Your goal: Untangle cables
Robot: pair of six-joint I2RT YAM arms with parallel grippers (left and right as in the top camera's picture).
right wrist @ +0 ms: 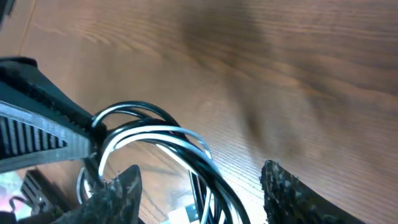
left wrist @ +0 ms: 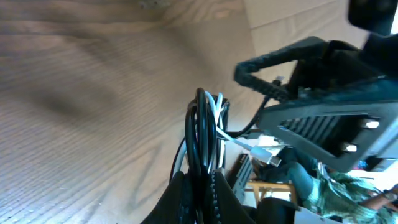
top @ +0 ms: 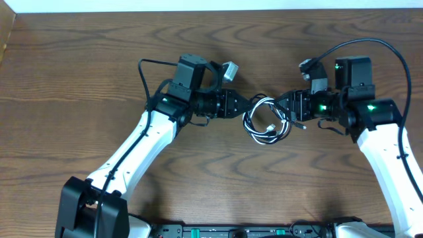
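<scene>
**Where my two arms meet: one coil, two cords**

Since the widest thing in view is the counter (top: 99, 59), I begin there: one brown, wood-grained top with dark wavy figure, and a pale strip (top: 198, 5) running along its far edge. Over it reach my two arms, the left arm (top: 139, 142) and the right arm (top: 390, 152). Both have white shells and black wrists, and they point at each other near the middle.

My left jaws are pinched tight on the cables (top: 264, 119), with the loops standing up out of the tips in the left wrist view. My right jaws stand partly apart and grip nothing. Their two rough, pebbled black fingers (right wrist: 118, 193) sit either side of the loops.

I count two cables, a glossy black cord (left wrist: 200, 124) and a smooth white cord (right wrist: 155, 134). Both are thin and round, and they are wound together in several loops between my wrists. One small white plug (left wrist: 264, 155) with a metal tip juts from the coil.
</scene>
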